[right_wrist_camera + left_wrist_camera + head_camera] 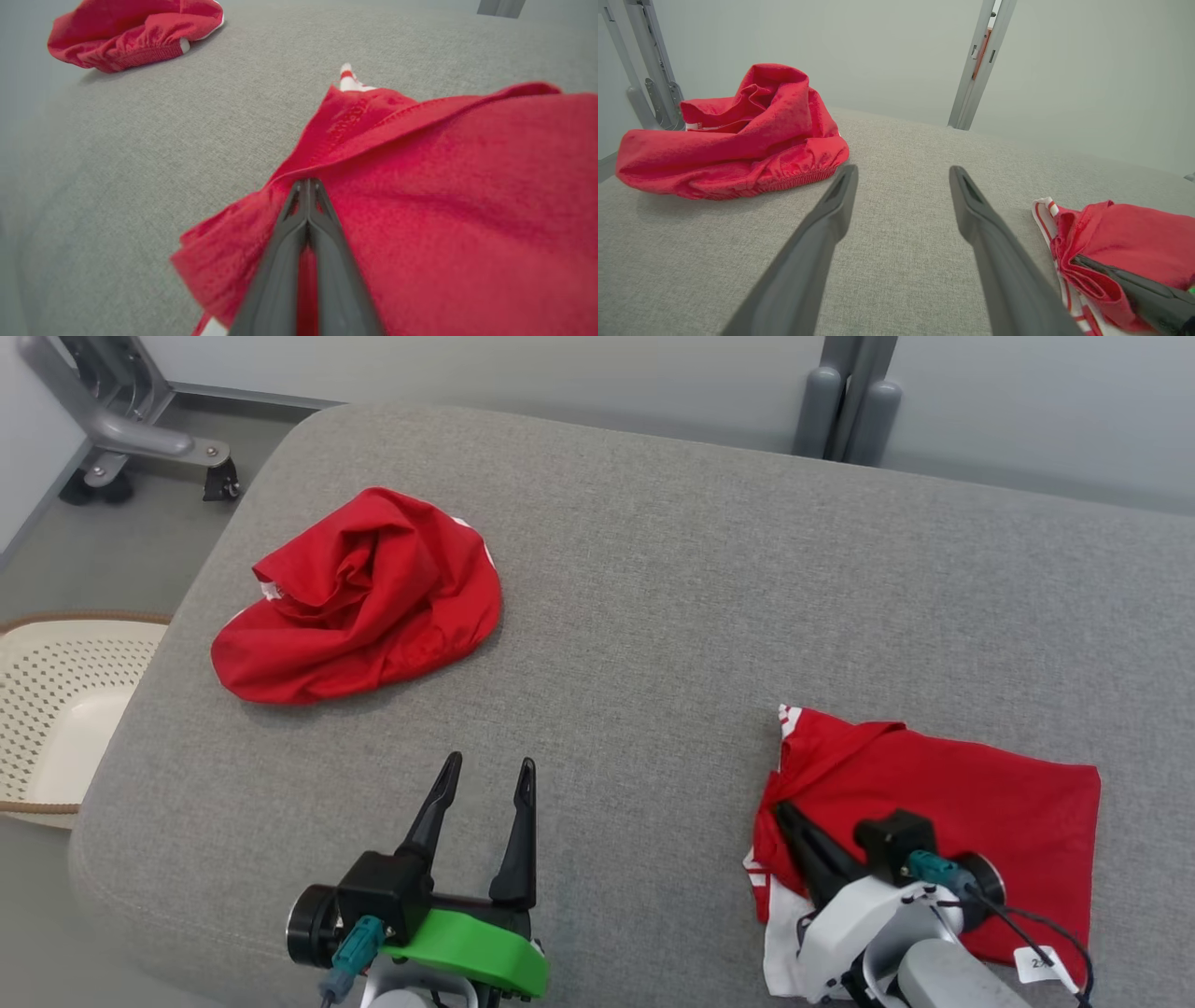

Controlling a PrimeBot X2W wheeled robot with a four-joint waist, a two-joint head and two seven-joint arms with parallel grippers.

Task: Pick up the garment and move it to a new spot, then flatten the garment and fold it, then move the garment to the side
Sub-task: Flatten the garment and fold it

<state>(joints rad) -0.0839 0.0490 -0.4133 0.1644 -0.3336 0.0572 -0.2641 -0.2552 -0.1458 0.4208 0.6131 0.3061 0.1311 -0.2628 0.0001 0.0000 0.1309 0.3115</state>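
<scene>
Pinching, with fingers of the right gripper pressed together, the left edge of the folded red garment on the right of the bench, likely for sliding it aside, with the left gripper idle, fingers spread, well apart from the crumpled garment.

A cream perforated basket sits beside the grey padded counter's left end; a wheeled metal frame stands beyond.

Soft, even light, no glare; the crumpled red heap throws a faint shadow on the grey cushion. Close-up views blur near the lens.
</scene>
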